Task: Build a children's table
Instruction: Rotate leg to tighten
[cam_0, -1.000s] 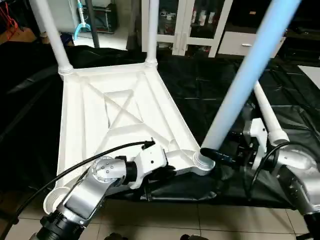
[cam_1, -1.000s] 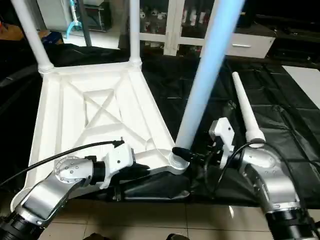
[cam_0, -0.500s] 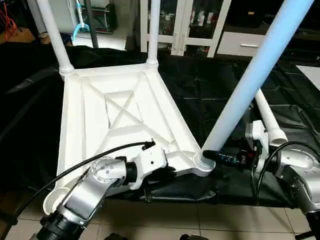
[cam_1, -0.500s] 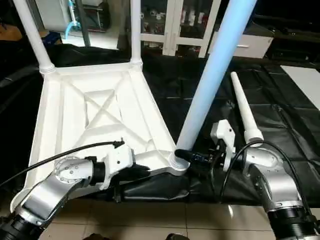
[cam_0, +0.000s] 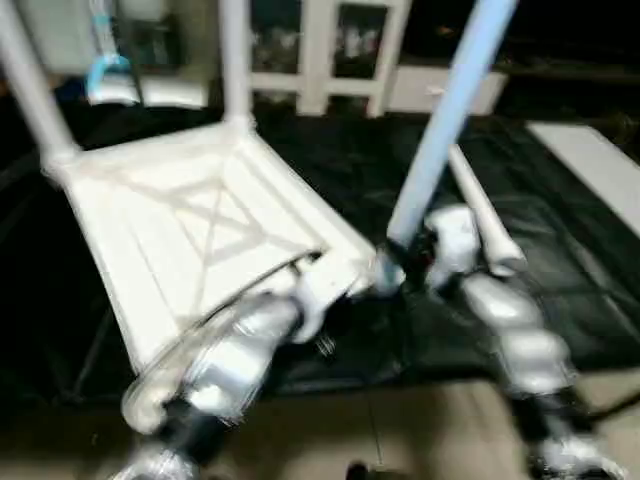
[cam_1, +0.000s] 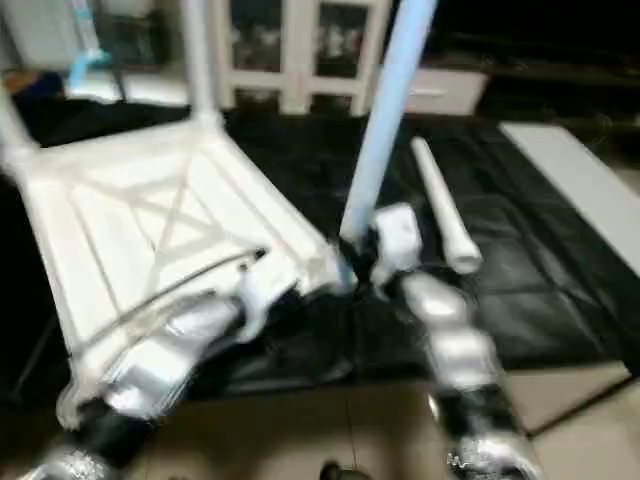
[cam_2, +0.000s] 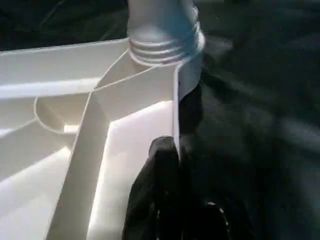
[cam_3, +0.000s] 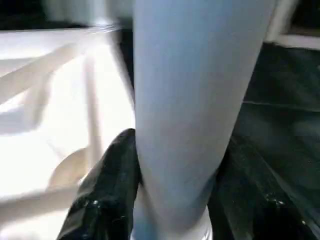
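Observation:
The children's table lies upside down, its white top (cam_0: 200, 230) showing the X-ribbed underside. Two legs (cam_0: 235, 60) stand in the far corners. A third leg (cam_0: 445, 120) rises, leaning slightly right, from the near right corner socket (cam_0: 385, 270). My right gripper (cam_3: 175, 200) is shut on this leg's base, with black fingers (cam_3: 107, 185) pressing on both sides. My left gripper (cam_2: 175, 150) is shut on the top's thin rim wall (cam_2: 176, 110) just below that socket. A fourth leg (cam_0: 480, 215) lies loose on the black cloth to the right.
Black cloth (cam_0: 560, 280) covers the work surface, and tiled floor (cam_0: 400, 430) lies in front of it. A white glass-door cabinet (cam_0: 320, 40) stands behind. A white flat board (cam_0: 590, 150) lies at the far right.
The head camera has swung, so the whole picture has shifted. My right gripper's fingers have closed in on the leg's base, and the leg stands more upright. The left grip is unchanged.

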